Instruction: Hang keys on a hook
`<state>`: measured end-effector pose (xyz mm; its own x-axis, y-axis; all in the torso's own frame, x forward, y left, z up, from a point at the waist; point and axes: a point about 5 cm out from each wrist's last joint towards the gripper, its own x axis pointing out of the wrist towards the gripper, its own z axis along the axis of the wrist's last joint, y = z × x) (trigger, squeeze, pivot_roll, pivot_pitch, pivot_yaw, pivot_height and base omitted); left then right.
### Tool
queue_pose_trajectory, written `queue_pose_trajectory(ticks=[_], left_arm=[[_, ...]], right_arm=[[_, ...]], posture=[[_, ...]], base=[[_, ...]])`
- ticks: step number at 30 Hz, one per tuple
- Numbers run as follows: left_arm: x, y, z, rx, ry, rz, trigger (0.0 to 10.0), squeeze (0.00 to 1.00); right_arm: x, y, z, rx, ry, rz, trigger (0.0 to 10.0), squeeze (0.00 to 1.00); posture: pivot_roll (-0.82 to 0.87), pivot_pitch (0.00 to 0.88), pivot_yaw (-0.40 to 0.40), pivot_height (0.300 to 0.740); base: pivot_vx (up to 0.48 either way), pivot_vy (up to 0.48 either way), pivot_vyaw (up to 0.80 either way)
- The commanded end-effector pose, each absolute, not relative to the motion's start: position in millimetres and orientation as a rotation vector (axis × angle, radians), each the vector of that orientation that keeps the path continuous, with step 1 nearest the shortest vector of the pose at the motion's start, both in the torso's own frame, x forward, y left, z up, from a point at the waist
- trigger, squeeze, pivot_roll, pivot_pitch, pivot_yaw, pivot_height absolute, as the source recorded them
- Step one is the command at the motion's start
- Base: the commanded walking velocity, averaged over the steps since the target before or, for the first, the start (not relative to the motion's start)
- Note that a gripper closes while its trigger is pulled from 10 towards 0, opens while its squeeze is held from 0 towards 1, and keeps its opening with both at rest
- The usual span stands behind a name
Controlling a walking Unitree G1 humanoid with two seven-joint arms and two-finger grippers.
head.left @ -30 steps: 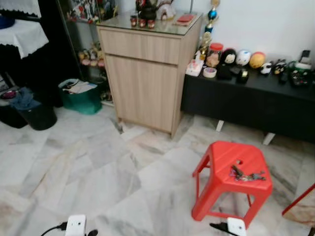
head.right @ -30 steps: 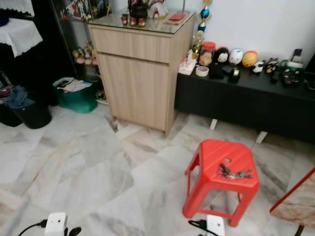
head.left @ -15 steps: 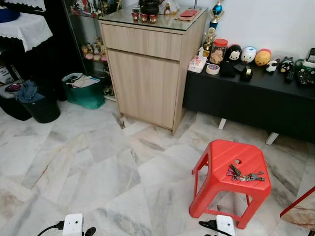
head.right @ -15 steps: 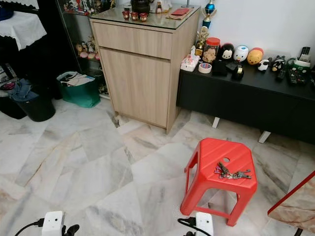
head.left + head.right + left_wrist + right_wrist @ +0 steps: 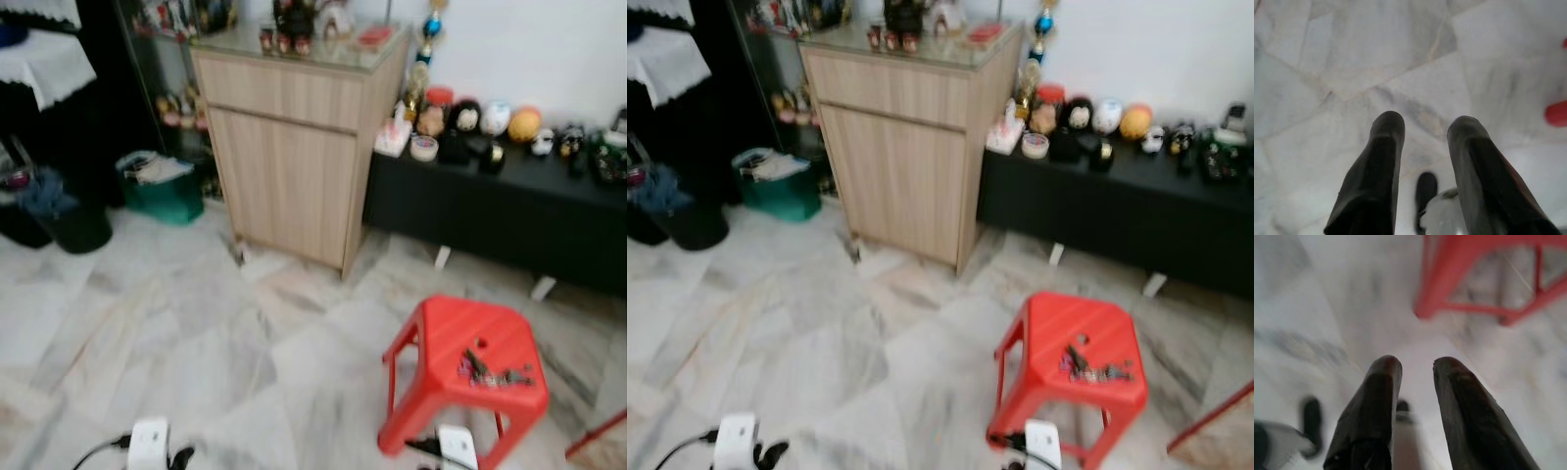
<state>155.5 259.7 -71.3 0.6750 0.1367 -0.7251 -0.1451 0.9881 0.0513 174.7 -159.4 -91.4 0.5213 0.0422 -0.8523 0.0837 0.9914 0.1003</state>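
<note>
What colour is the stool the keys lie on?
Red stool; clearest in the right eye view.

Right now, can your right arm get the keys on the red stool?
Probably yes. The keys lie in the open on top of the red stool, with nothing over them. The right tool hangs low beside the stool's legs, open and empty, so it must lift first.

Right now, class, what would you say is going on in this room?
Nothing is being handled at this moment. The keys lie on the seat of a red stool on the marble floor, in front of a wooden cabinet and a low black bench. The left gripper and right gripper hang low over the floor, fingers apart and empty. The head views are blurred.
</note>
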Motion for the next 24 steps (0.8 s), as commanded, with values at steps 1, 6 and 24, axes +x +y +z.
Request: queue_pose_trajectory(ticks=[1,6,24], left_arm=[[166.8,250.5,-68.9,-0.023,0.788,0.131,10.0,0.00],[167.2,250.4,-68.8,-0.023,0.788,0.134,10.0,0.00],[167.1,251.0,-68.9,-0.031,0.783,0.169,10.0,0.00]], right_arm=[[170.6,-171.1,-92.4,0.138,1.030,-0.060,10.0,0.00],[170.6,-168.5,-92.6,0.142,1.032,-0.056,10.0,0.00],[172.2,-166.8,-92.1,0.146,1.028,-0.057,10.0,0.00]], posture=[[0.08,0.000,-0.033,0.740],[0.08,0.000,-0.037,0.740],[0.08,0.000,-0.040,0.740]], base=[[0.296,0.000,0.00],[0.290,0.000,0.00],[0.165,0.000,-0.16]])
